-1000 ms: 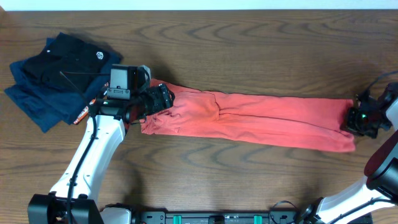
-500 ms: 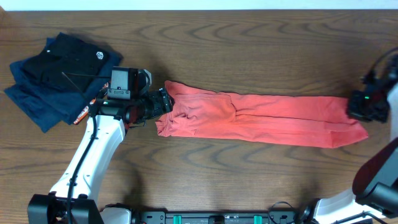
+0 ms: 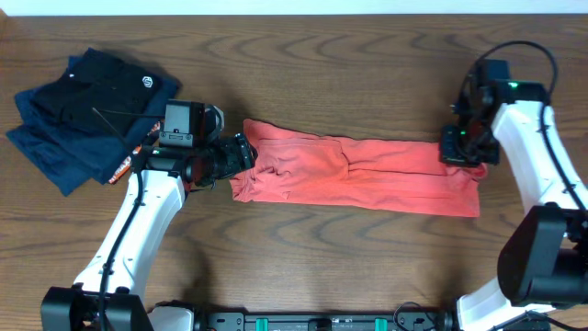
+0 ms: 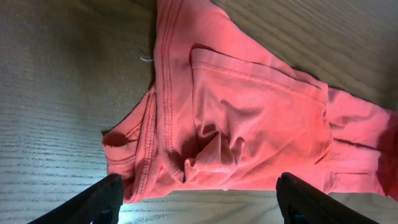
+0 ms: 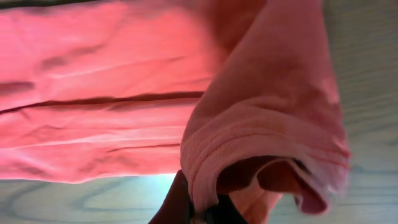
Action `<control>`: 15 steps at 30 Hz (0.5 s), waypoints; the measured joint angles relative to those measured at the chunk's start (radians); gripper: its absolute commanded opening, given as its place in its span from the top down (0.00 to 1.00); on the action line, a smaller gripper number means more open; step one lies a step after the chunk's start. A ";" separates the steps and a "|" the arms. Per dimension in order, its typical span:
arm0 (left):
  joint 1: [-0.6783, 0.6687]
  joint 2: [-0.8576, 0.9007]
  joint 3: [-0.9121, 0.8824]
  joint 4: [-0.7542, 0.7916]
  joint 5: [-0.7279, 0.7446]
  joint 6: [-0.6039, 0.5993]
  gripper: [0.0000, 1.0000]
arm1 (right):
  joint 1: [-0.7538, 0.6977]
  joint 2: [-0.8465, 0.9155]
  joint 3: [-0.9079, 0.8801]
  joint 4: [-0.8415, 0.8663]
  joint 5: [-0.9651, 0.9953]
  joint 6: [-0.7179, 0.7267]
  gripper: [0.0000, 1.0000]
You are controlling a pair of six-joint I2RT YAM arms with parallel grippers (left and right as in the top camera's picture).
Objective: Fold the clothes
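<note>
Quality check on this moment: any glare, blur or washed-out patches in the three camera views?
Overhead: evenly lit and sharp, the T-shirt crisp, soft shadows beside the arms. Left wrist: seams in focus, a glare patch on the table by the left gripper's dark, soft-edged fingers. Right wrist: the hem pinched in the right gripper looms close, blurry; the wood at right washed pale.

The T-shirt (image 3: 367, 179) I see is soft, matt cloth — wrinkly, with stitched hems. The worktop (image 3: 367, 64) is dark wood with wavy grain and a faint shine. The folded dark clothes (image 3: 73, 119) are matt cloth too — my left arm (image 3: 133, 221) wears smooth white plastic.
</note>
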 measured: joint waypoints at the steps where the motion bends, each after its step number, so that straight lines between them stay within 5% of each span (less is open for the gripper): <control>1: 0.000 0.000 0.000 -0.002 0.000 0.000 0.19 | 0.016 0.000 0.000 0.002 0.000 0.010 0.99; 15: 0.000 0.000 0.000 -0.025 0.000 0.000 0.19 | 0.150 0.000 0.000 0.030 0.002 0.105 0.97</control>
